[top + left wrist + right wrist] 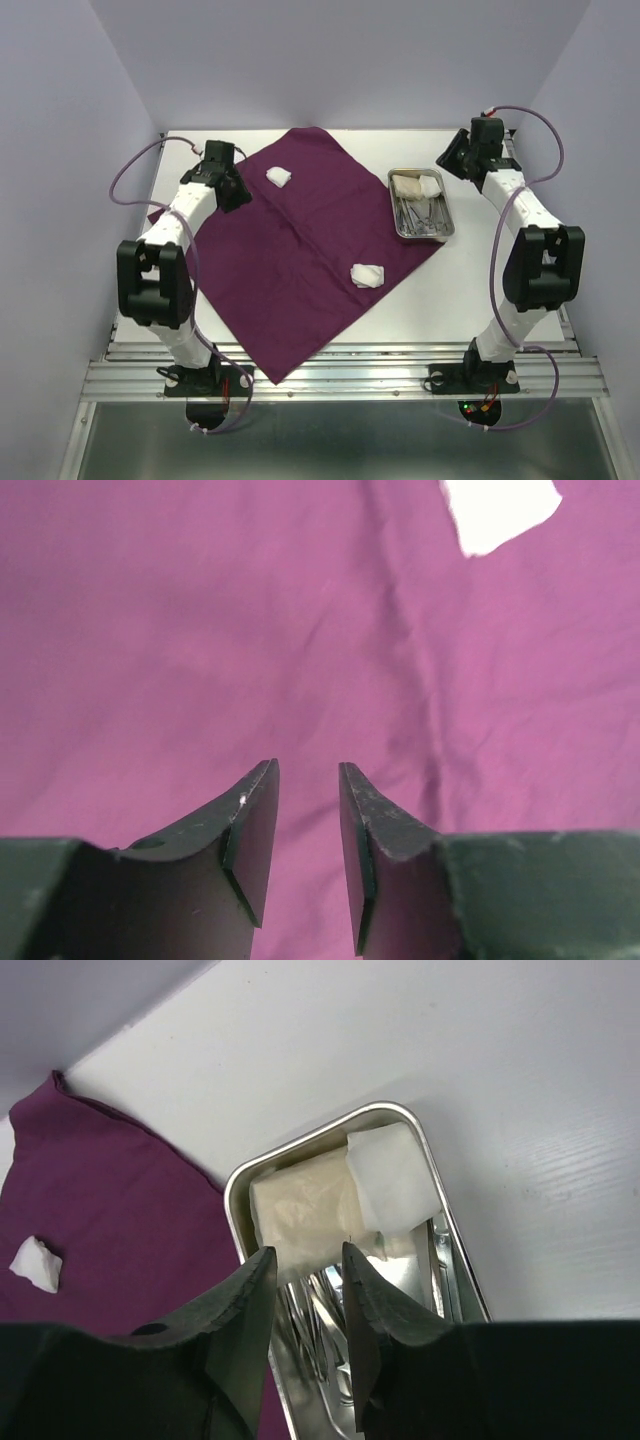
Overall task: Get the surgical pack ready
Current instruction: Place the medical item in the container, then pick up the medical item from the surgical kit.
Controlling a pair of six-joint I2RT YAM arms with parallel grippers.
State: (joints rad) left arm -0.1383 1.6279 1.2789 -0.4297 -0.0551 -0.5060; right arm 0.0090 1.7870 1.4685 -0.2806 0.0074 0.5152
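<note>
**Grippers parted and empty over the laid-out surgical pack**

Left gripper [306, 780]: my jaws stand a narrow gap apart with nothing between them, hovering over the left part of the purple cloth wrap [290, 260]. They touch no cloth that I can see. I judge the arm is placed here to reach the gauze wad near the wrap's far corner.

The wrap lies spread flat as a diamond on the white table [480, 290], its near corner reaching over the front rail. Laid open this way, it can take the contents at its middle before being folded.

One loose gauze wad [278, 177] sits on the wrap near its far corner, just beside my left gripper. A second gauze wad [366, 275] sits on the wrap to the right of centre. Both are well apart from the tray, so I judge they are not yet gathered.

The steel tray [421, 238] stands at the wrap's right corner, apparently straddling the cloth's edge. It holds the scissor-like instruments [420, 212] lengthwise, with a cream folded pad [300, 1210] and a white gauze square [390, 1175] at its far end.

Right gripper [307, 1255]: my jaws are likewise slightly parted and empty, poised above the tray's far end over the pad. The wrist view does not show contact with anything. From here I judge a pick from the tray, or a grasp of its rim, is the likely purpose.
</note>
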